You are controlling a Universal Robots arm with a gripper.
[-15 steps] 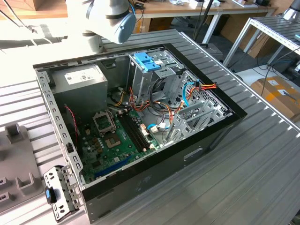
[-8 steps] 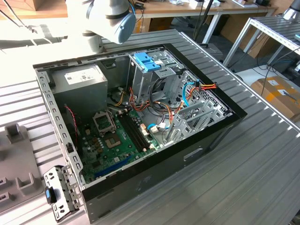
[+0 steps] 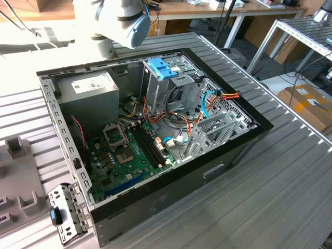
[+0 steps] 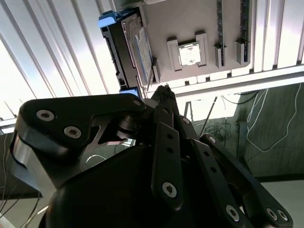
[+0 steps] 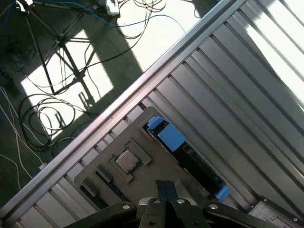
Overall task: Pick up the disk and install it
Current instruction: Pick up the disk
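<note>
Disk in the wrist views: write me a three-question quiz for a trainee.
1. True or false: the gripper holds the disk.
2. The disk sits: A) at the edge of the grey tray; B) inside the computer case; C) on the floor.
3. Fill in: the rails on the disk are ____ in colour.
Key: 1 false; 2 A; 3 blue.

Silver-metal disk [image 3: 65,212] with blue plastic rails [image 5: 167,134], still outside the open computer case [image 3: 207,171], out of the exterior view. Propped on edge against a grey holder tray [image 3: 21,176] on the ribbed metal worktop [image 3: 290,197]. Seen in both wrist views with dark long edge uppermost, a blue rail at each end, white-and-blue label facing the tray.
</note>
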